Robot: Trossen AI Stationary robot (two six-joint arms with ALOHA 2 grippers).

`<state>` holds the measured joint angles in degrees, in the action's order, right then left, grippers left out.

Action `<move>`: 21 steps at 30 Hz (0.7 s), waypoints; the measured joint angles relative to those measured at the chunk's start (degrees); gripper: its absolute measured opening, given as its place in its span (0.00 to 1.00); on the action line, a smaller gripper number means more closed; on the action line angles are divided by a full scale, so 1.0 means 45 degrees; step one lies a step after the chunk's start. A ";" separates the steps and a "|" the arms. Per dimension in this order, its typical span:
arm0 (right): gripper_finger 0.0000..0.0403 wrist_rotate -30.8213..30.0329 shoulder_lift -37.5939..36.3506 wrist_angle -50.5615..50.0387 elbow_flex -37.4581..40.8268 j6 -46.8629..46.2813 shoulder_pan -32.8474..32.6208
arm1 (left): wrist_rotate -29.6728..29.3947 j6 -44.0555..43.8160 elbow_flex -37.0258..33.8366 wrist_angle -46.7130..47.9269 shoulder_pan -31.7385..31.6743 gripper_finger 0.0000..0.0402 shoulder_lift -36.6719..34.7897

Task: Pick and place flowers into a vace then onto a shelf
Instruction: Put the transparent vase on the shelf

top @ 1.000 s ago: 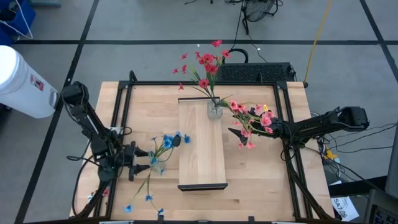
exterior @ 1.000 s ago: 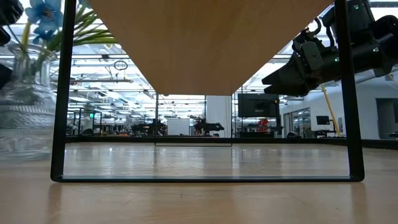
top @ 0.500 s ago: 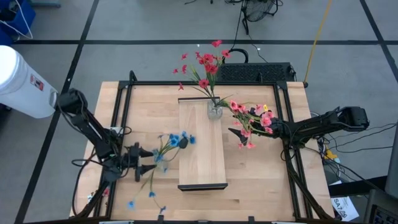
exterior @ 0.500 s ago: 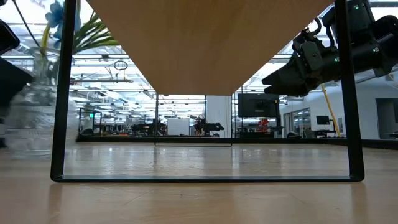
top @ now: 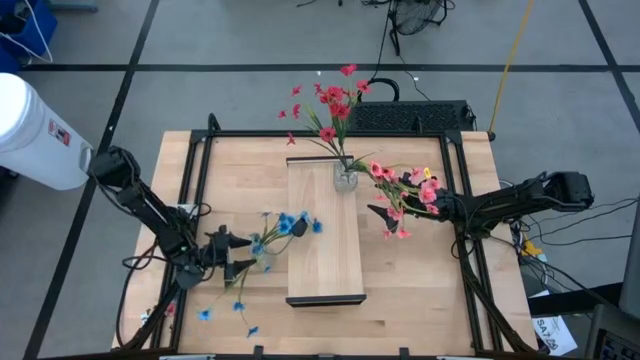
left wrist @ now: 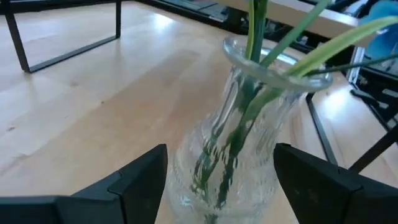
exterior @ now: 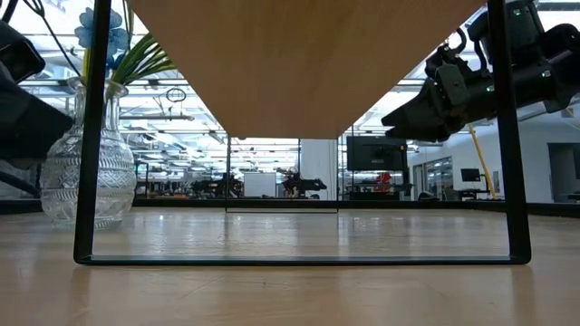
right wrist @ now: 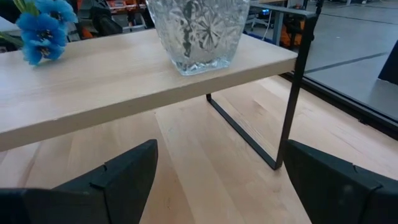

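A clear glass vase (left wrist: 230, 137) with blue flowers (top: 297, 224) stands upright left of the shelf (top: 325, 250), between the fingers of my left gripper (top: 245, 262). More blue blossoms (top: 228, 310) trail from it toward the near edge. At the shelf's far end stands a second glass vase (top: 345, 178) holding red-pink flowers (top: 330, 105). More pink blossoms (top: 410, 190) spread over my right gripper (top: 378, 213). That gripper is open right of the shelf with nothing between its fingers (right wrist: 124, 168). My left gripper has the vase's wide lower body (left wrist: 186, 168) between its two fingers, one on each side. They come nearly level from the table's left side. The vase stands upright in the hold. Its base (exterior: 86, 220) rests on the table.
The shelf's black metal legs (exterior: 91, 181) stand on the tabletop, with open room under the board. A black frame (top: 200, 170) runs along the table's edges. A white cylinder (top: 30, 130) stands beyond the table's left side.
My left gripper has gone toward the shelf with the vase, which has stayed upright. The blue flowers above it and the trailing blue blossoms have shifted along with it.
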<state>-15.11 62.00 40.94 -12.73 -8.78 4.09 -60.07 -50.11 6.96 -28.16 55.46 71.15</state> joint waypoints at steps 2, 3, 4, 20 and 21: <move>0.83 0.0010 0.0000 -0.0107 0.0000 -0.0010 0.0036 | -0.0022 -0.0009 0.0000 -0.0175 -0.0002 0.73 0.0000; 0.83 0.0018 0.0000 -0.0143 0.0005 -0.0019 0.0074 | -0.0029 -0.0093 0.0000 -0.0244 -0.0042 0.73 0.0000; 0.83 0.0019 0.0000 -0.0162 0.0005 -0.0024 0.0084 | 0.0036 -0.0107 0.0000 -0.0305 -0.0098 0.73 0.0000; 0.83 0.0024 0.0031 -0.0202 0.0005 -0.0013 0.0084 | -0.0978 0.1279 0.0005 -0.1211 -0.0358 0.73 -0.0005; 0.83 0.0024 0.0041 -0.0203 0.0005 -0.0008 0.0084 | -0.0917 0.1103 0.0005 -0.1222 -0.0436 0.73 -0.0003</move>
<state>-15.00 62.18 40.02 -12.71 -8.81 4.47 -64.20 -45.14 6.98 -33.65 53.50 71.14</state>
